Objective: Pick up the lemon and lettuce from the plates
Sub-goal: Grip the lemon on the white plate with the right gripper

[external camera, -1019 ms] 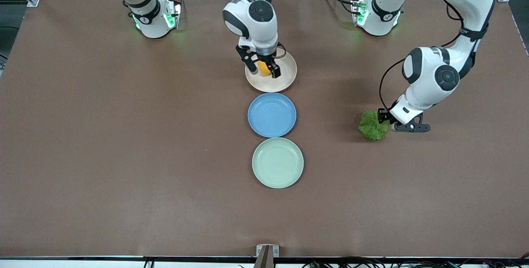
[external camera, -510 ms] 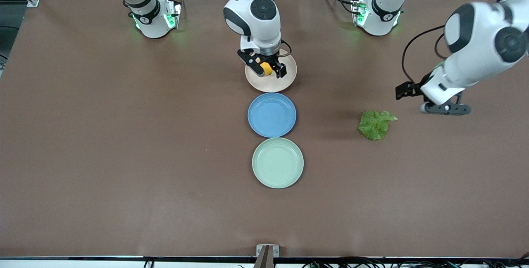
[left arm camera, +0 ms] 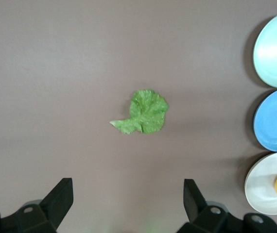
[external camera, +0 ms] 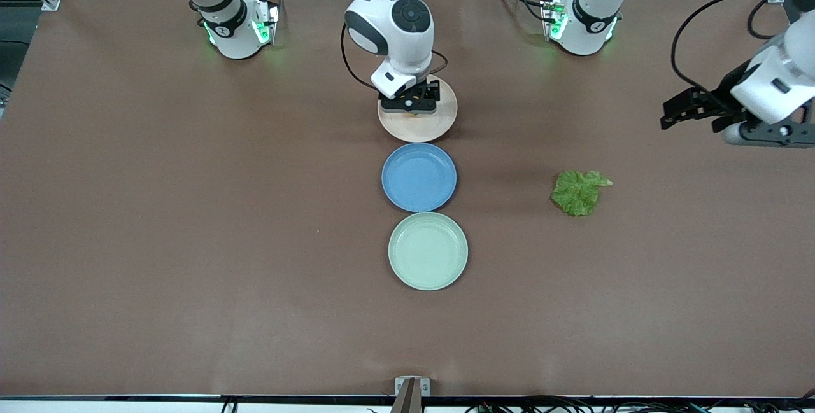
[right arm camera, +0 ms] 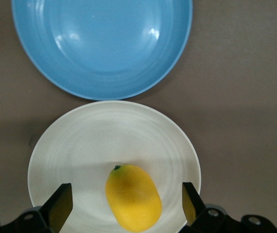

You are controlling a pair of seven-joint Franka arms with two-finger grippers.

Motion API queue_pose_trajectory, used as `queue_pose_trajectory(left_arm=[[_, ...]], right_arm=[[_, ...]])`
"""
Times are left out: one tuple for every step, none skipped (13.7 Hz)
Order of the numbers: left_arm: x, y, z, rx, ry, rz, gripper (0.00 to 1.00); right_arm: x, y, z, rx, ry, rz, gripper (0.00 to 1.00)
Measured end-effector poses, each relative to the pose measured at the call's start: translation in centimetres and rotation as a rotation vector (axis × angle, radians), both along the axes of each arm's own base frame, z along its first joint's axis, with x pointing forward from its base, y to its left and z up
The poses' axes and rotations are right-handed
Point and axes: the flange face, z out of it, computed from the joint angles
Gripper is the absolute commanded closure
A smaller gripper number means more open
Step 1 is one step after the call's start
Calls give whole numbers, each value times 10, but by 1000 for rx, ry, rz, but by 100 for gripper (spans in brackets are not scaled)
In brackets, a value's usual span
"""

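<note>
Now my right end effector (right arm camera: 124,208) hangs spread over the lemon (right arm camera: 132,197) on the beige plate (right arm camera: 80,145); I should descend straddling it. Lettuce (external camera: 578,191) lies on the tabletop (external camera: 191,241); left end effector (left arm camera: 129,204) spread, moving up and away from it.

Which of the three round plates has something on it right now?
The beige-cream plate, farthest from the front camera, under the right gripper: the yellow lemon lies on it. The blue plate and the mint green plate hold nothing.

Both the left gripper (external camera: 691,114) and the right gripper (right arm camera: 124,204) hang with fingers spread.
</note>
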Motion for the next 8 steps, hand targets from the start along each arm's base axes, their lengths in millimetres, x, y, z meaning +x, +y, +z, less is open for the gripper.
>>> queue_pose_trajectory(left_arm=[[1,2,10,-1,-17,3,0],[2,2,18,-2,-31,5,0],[3,2,24,-2,-45,7,0],[5,2,30,-3,-58,8,0],[8,2,36,-5,-70,7,0],[12,1,39,-6,-78,5,0],[17,-1,39,-9,-81,1,0],[23,-3,37,-11,-81,-2,0]], right_arm=[[-7,3,-5,7,-28,56,2],[-13,3,-12,18,-55,110,2],[-20,3,-22,34,-79,158,2],[-27,1,-34,50,-95,191,2],[-32,-1,-45,62,-103,210,2],[-37,-1,-56,67,-105,227,2],[-41,1,-64,67,-104,241,2],[-46,2,-69,63,-102,251,2]])
